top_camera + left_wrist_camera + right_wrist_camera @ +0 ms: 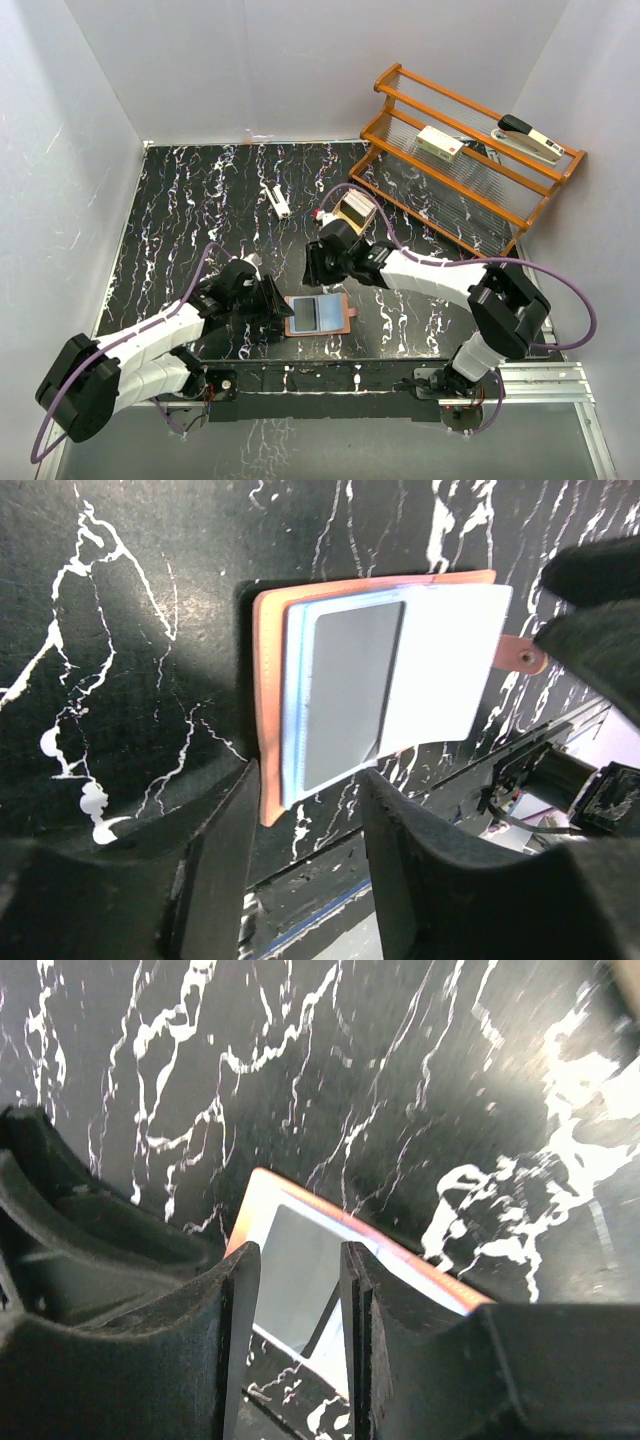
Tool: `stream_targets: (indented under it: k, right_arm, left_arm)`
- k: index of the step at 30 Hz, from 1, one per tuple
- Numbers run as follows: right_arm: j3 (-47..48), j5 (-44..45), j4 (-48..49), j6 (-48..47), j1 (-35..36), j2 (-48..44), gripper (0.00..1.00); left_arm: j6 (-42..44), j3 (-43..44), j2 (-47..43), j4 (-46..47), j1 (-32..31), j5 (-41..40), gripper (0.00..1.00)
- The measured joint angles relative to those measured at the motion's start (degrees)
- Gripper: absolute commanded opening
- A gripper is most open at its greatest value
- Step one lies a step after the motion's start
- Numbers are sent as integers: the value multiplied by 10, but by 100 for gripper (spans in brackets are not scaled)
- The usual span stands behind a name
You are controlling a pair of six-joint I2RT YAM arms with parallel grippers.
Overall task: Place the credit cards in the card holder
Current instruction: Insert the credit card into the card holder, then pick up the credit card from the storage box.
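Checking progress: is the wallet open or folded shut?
Open. The wallet lies spread flat on the table, pale inside up, a grey card showing in it.

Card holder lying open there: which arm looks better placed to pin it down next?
Probably left: the left gripper, open, straddles the left edge of the card holder, close to the table. The right gripper hovers over its far corner.
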Motion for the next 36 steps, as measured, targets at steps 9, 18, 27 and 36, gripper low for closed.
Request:
stream_targets:
  k: [9,18,27,36]
  right_arm:
    - [126,105,-74,-137,-50,20,41]
    - [249,202,-126,-258,-132,138,47]
    - [318,274,-147,-330,-157,216,51]
    - [365,311,-161,-372,-157,270,55]
  left_arm:
    - [17,46,-54,-71,0,-32,70]
    - [55,97,-80,-133,0,-44,99]
    - [124,191,-113,-214,0,-76,99]
    - [171,200,-140,-259,0,-107,99]
